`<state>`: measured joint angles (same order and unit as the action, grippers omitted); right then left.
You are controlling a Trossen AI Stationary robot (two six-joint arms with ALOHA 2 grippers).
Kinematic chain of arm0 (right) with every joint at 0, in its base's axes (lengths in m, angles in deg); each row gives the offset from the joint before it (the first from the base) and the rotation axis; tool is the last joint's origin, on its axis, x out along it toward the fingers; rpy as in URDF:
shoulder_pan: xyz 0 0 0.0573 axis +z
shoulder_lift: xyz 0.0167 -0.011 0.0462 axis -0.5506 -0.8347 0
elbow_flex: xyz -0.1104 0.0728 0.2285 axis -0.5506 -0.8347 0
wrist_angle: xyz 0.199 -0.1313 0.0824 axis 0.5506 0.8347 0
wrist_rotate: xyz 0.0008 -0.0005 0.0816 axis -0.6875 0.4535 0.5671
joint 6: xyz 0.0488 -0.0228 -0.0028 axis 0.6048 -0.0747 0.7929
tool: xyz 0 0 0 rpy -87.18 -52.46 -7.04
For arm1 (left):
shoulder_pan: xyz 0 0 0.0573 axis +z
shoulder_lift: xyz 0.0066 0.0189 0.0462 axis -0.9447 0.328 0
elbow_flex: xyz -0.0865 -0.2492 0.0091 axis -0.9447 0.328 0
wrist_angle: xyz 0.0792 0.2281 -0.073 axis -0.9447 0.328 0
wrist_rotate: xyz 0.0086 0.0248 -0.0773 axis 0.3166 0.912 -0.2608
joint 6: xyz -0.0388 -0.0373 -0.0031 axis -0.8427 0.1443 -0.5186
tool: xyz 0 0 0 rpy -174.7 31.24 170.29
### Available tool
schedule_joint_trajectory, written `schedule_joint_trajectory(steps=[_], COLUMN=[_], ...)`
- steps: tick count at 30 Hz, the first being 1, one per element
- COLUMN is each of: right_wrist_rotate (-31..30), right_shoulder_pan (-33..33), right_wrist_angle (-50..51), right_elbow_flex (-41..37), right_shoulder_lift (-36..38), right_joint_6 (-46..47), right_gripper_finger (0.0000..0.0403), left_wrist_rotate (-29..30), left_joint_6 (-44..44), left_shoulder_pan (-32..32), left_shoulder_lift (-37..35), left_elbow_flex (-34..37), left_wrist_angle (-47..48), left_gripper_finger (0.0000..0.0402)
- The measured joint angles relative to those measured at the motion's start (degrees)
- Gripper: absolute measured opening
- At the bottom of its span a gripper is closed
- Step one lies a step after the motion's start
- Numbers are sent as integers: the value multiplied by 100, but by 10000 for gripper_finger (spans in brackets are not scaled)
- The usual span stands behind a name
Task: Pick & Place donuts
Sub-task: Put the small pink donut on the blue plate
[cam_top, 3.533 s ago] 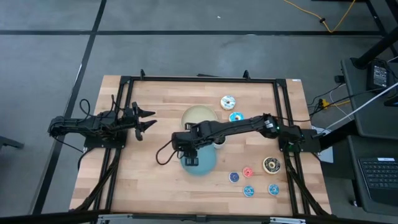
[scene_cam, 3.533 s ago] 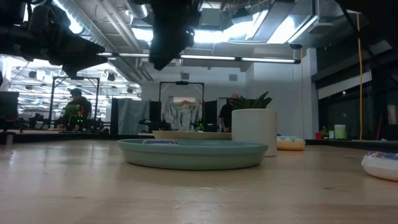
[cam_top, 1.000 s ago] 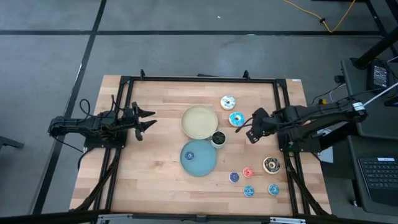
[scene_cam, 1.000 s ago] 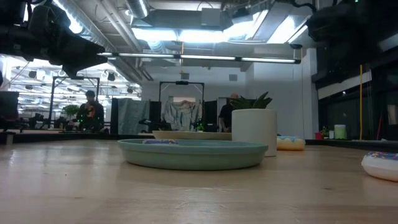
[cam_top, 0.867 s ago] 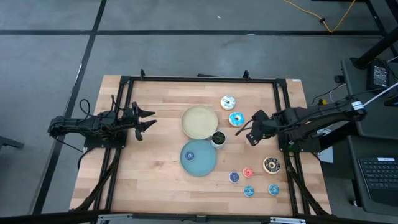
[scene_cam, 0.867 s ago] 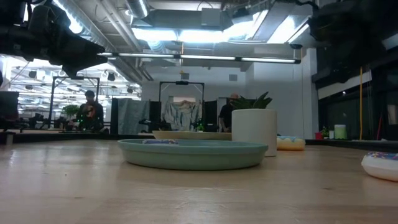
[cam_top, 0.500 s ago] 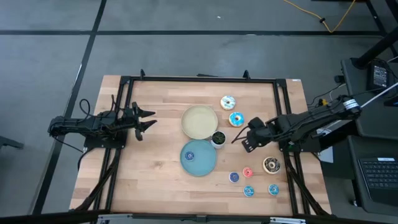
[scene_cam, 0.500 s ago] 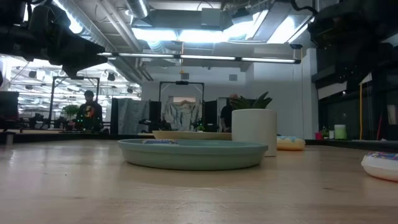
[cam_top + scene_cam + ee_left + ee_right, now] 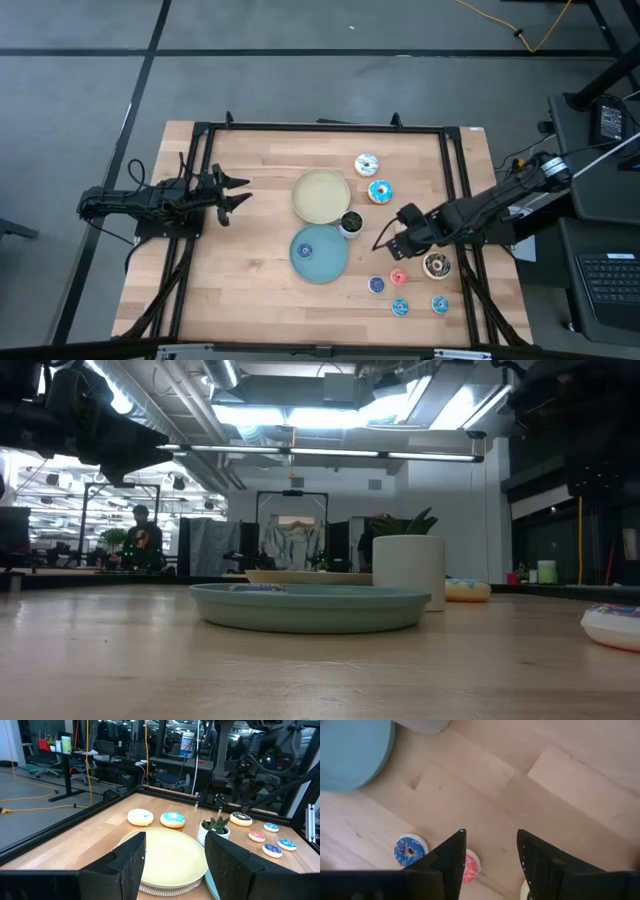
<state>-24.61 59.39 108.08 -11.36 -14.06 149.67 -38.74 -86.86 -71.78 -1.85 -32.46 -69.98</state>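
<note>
Hovering right gripper [image 9: 393, 247] lower right of centre, fingers apart, above pink donut [image 9: 398, 277]; idling left gripper [image 9: 236, 193] at left, open.

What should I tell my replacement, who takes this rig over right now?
Left end effector: open, parked at the table's left edge.
Right end effector: open, empty, hovering over the pink donut.
One small blue donut sits on the blue plate; the cream plate is empty.
Left on the table: white-iced donut, light-blue-iced donut, dark brown donut, pink one, three tiny blue donuts.
</note>
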Motion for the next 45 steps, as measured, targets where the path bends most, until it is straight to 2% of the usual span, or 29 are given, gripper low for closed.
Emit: schedule_joint_trajectory(steps=[19, 26, 45], right_wrist_rotate=[48, 120, 310], right_shoulder_pan=[890, 1197, 1502], right_wrist_angle=[-123, -468, -1070], right_elbow_flex=[2, 2, 4], right_shoulder_lift=[-457, -749, -1637], right_joint_6=[1012, 1210, 1334], right_gripper_finger=[177, 177, 177], left_wrist_rotate=[0, 0, 0], left_joint_6=[0, 0, 0], left_shoulder_pan=[1, 2, 0], left_shoulder_lift=[0, 2, 1], left_elbow_flex=[1, 2, 1], left_wrist_angle=[0, -2, -1], left_gripper_finger=[196, 196, 196])
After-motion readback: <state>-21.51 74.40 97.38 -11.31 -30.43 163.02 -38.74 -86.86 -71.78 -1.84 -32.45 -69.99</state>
